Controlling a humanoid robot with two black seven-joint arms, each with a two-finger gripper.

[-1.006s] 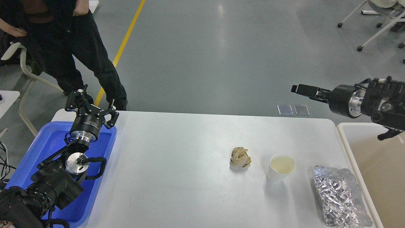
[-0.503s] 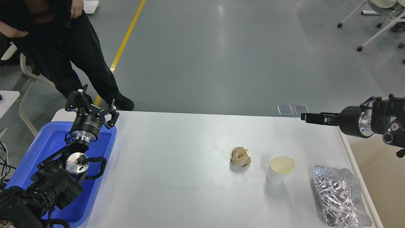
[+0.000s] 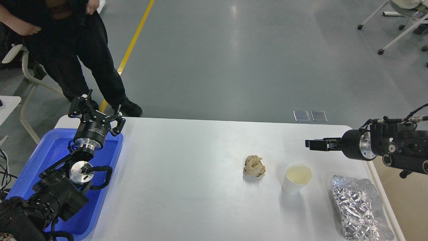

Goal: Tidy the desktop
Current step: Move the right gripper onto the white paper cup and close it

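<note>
The white desktop [image 3: 187,174] carries a crumpled brown paper ball [image 3: 254,166], a white paper cup [image 3: 296,178] standing upright to its right, and a crumpled foil container [image 3: 359,208] near the front right corner. My left gripper [image 3: 97,112] is open and empty, held above the far end of the blue tray [image 3: 50,150]. My right gripper [image 3: 312,144] reaches in from the right, well above the table and behind the cup. It is seen side-on as one dark bar, so its fingers cannot be told apart.
A beige bin [image 3: 409,197] stands against the table's right edge. A person in black [image 3: 73,50] stands behind the table's far left corner beside a chair [image 3: 25,75]. Wheeled chairs [image 3: 398,30] are at the far right.
My right arm has come down and moved left, from above the bin's far edge to over the table behind the cup. The left arm has not moved. The person shifted their feet.
</note>
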